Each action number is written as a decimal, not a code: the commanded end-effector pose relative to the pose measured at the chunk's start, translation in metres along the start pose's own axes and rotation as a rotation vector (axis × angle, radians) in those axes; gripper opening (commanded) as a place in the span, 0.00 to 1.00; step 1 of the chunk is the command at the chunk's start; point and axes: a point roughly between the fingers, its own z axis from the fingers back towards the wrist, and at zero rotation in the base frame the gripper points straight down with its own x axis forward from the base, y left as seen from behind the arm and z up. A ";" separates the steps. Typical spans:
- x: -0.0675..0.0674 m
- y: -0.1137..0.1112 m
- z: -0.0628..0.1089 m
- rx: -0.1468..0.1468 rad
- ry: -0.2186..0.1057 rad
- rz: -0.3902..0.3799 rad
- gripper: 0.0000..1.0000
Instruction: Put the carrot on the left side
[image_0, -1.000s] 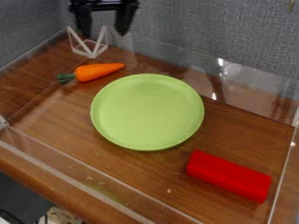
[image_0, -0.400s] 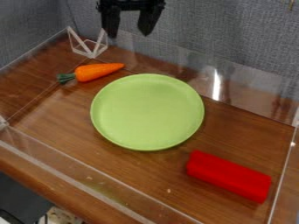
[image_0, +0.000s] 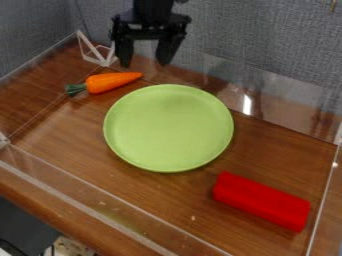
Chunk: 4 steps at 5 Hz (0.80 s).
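Observation:
The carrot (image_0: 108, 82) is a small orange toy with a dark green stem end, lying on the wooden table at the upper left, just beyond the green plate's (image_0: 168, 127) left rim. My gripper (image_0: 144, 50) hangs above and slightly to the right of the carrot, near the back of the table. It points steeply downward and its black fingers (image_0: 120, 48) stand wide open with nothing between them. It does not touch the carrot.
A red rectangular block (image_0: 262, 200) lies at the front right. Clear plastic walls (image_0: 287, 90) fence the wooden table on all sides. A small white wire stand (image_0: 94, 46) sits at the back left corner, close to my gripper.
My gripper has moved to the right and come down toward the table, staying open. The carrot, plate and block have not moved.

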 end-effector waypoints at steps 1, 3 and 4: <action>-0.003 -0.005 0.008 -0.049 -0.045 -0.068 1.00; -0.016 -0.031 0.039 -0.043 -0.041 -0.072 1.00; -0.020 -0.036 0.027 -0.010 -0.021 -0.001 1.00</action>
